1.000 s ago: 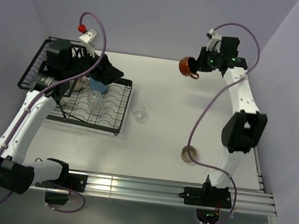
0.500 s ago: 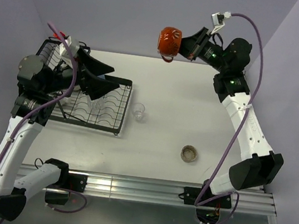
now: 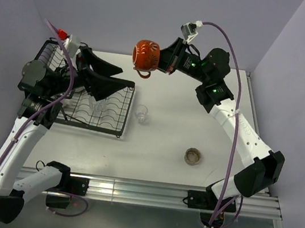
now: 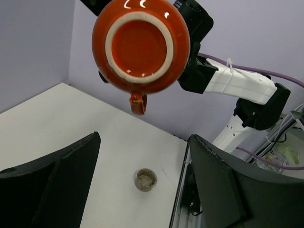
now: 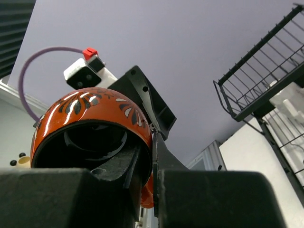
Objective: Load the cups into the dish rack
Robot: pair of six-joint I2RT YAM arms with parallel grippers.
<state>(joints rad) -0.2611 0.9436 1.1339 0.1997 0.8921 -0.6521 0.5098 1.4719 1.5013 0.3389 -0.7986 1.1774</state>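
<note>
Black dish rack under the left pincer, that pincer spread wide, orange cup aloft just past its tips, rim pinched by the right pincer, clear glass and low brownish cup on the worktop well below it.

My top cam looks down from high behind the rig; both wrist cams look across the worktop, sharing the orange cup, right closest.
</note>
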